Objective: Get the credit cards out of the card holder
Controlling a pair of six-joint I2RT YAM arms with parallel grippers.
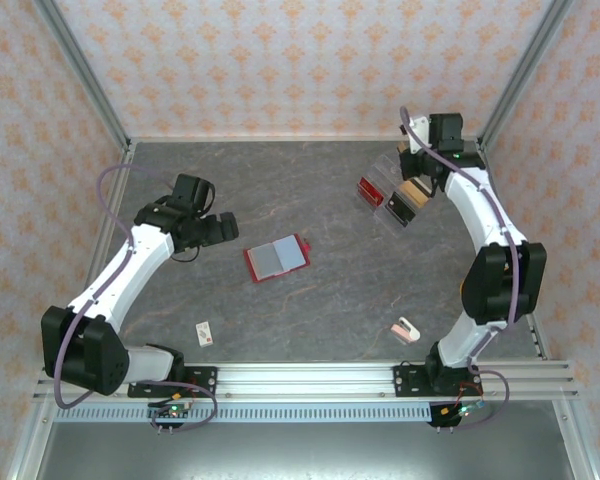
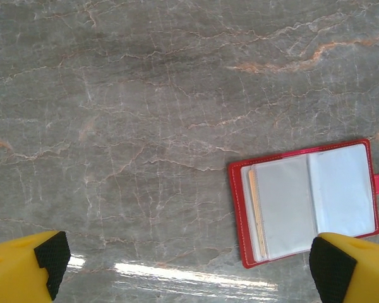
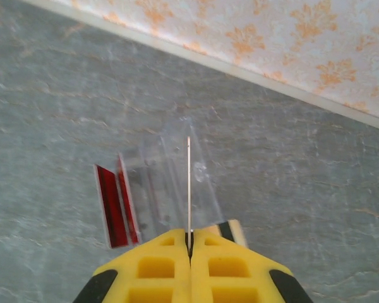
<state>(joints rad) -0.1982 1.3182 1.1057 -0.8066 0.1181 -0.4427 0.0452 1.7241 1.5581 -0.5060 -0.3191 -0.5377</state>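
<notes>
Two cards matter: a thin plastic card (image 3: 189,183) is clamped edge-on in the right pincer (image 3: 189,249) above a clear plastic tray (image 3: 164,180). A yellowish-tan card (image 2: 253,209), judged light, stiff and slippery, sits pocketed in the open red leather-like card holder (image 2: 306,202) on the grey marbled table (image 2: 145,126), near the wide-spread left pincer (image 2: 191,264). It is best pinched by its visible edge.

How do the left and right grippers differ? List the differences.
The left gripper is open; the right gripper is shut on a thin card held edge-on. The left gripper hangs over bare table beside the open wallet; the right gripper is over the clear tray. Both are yellow-fingered.
</notes>
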